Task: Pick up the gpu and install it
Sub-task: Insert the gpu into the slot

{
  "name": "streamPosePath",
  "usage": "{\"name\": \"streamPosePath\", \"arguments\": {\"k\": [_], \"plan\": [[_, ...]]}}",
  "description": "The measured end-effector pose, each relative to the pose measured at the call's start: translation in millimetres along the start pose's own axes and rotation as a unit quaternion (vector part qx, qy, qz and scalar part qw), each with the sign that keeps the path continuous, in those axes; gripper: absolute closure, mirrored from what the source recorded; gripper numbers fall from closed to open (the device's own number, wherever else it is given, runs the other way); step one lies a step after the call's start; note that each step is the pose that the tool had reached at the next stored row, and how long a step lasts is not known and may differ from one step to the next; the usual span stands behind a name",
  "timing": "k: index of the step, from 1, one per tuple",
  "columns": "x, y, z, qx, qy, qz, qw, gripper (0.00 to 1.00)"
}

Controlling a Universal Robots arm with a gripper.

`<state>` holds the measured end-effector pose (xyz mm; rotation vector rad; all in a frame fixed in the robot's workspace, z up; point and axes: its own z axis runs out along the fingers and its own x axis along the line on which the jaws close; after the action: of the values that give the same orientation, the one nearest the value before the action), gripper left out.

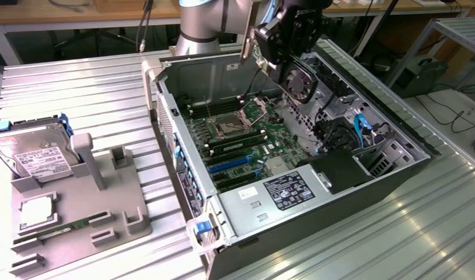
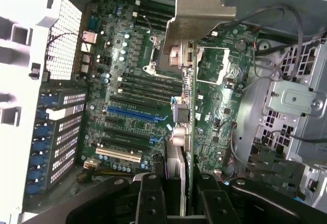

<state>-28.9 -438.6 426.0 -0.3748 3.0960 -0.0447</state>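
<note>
Above case (image 1: 198, 73), gripper (image 2: 179, 183) seemingly grips gpu (image 1: 298, 81).

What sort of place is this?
Probably a robotics lab or workshop: a robot arm holds a graphics card over an open computer case on a ribbed metal table, with cabled workbenches behind.

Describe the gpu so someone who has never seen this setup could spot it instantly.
Start at the open computer case on the metal table. Above it, the gripper's fingers clamp the gpu, a dark card with a round fan. It is the only board in the air; the rest sit in the case or the grey holder.
</note>
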Motion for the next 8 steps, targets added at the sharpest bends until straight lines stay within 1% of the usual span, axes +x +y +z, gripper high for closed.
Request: {"name": "streamPosePath", "arguments": {"k": [4,8], "plan": [[0.0,0.0,0.0,-0.0006,-0.0010,-0.031,0.9995,0.72],[0.0,0.0,0.0,-0.0012,-0.0019,-0.061,0.9982,0.72]]}}
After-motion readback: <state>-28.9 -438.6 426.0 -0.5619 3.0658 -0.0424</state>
